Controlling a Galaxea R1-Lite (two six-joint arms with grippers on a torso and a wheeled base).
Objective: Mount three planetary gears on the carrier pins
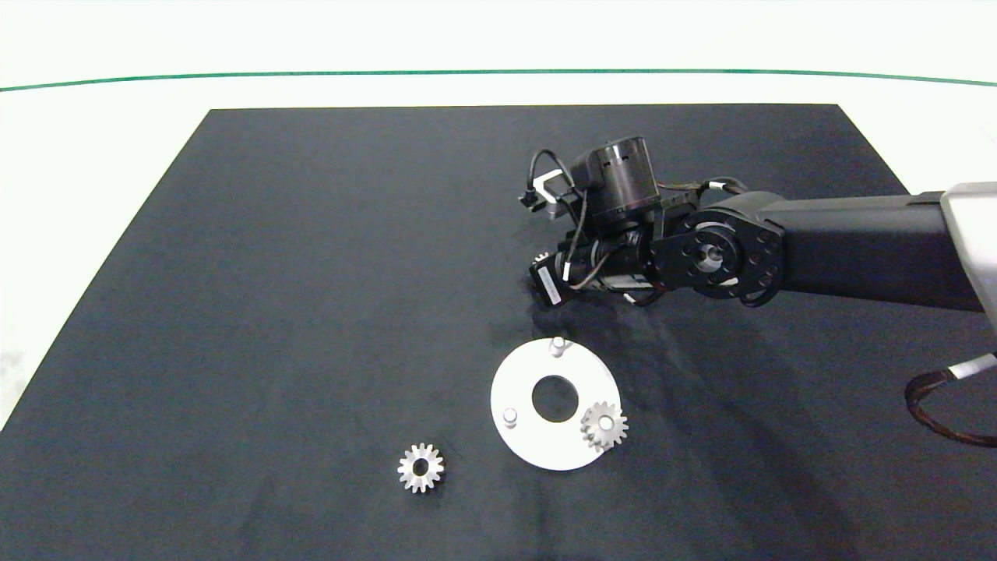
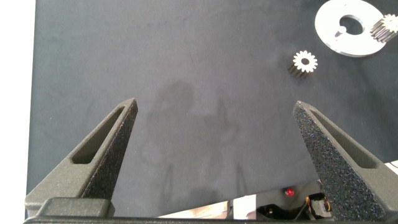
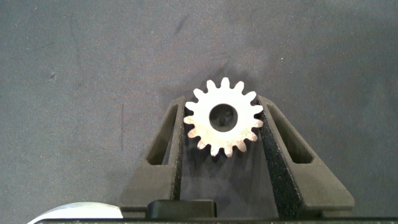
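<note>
A white disc lies on the dark mat with a large central hole. Two bare carrier pins stand on it, one at the far edge and one at the left. One planetary gear sits on the disc's right near side. Another gear lies loose on the mat to the disc's left. My right gripper hovers just behind the disc, shut on a third gear held flat between its fingers. My left gripper is open over bare mat, far from the loose gear and the disc.
The black mat covers most of the white table, with a green line along the far side. The right arm's cable loop hangs at the right edge. The left arm is outside the head view.
</note>
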